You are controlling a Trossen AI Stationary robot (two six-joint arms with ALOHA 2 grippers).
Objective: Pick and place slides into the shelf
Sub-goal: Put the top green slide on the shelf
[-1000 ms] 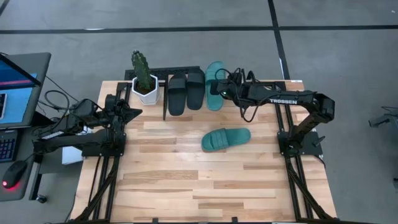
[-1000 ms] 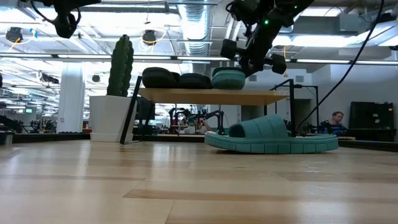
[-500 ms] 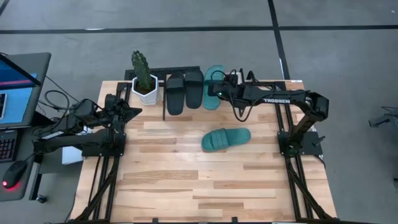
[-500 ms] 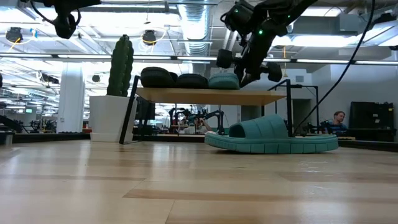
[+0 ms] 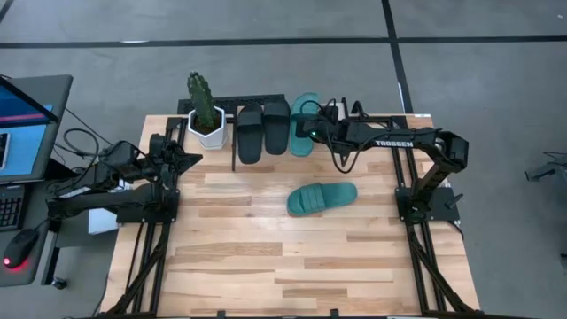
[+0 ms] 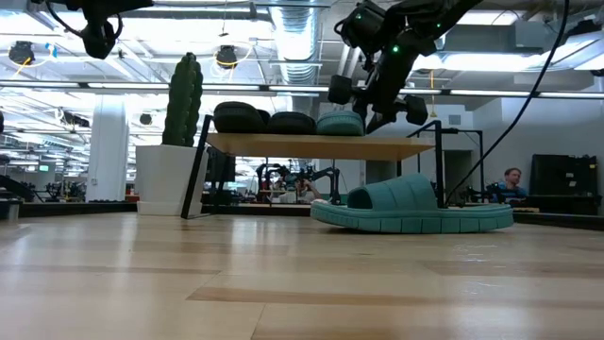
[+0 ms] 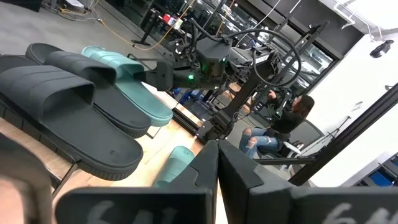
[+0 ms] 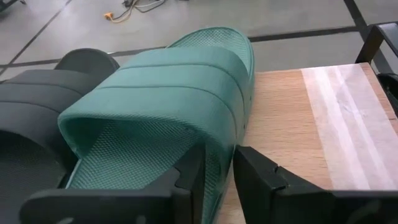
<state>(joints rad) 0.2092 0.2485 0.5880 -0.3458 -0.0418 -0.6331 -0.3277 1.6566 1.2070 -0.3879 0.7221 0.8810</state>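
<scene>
**Right gripper at the shelved teal slide**

High view: the right gripper (image 5: pixel 309 130) reaches over the shelf (image 5: pixel 350 118), at the teal slide (image 5: pixel 304 113) lying beside two black slides (image 5: pixel 263 129). A second teal slide (image 5: pixel 322 197) lies on the table (image 5: pixel 292 266), well apart.

Low view: the gripper hangs just above the shelved slide's edge.

Right wrist view: its fingers (image 8: pixel 258 171) stand slightly parted astride that slide's side rim, one inside, one outside.

Left wrist view: the left gripper (image 7: pixel 214 163), fingers together and empty, waits at the table's left.

Robotics lab: exposed ceiling ducts (image 6: pixel 283 28), more robot rigs (image 7: pixel 249 74) behind.
</scene>
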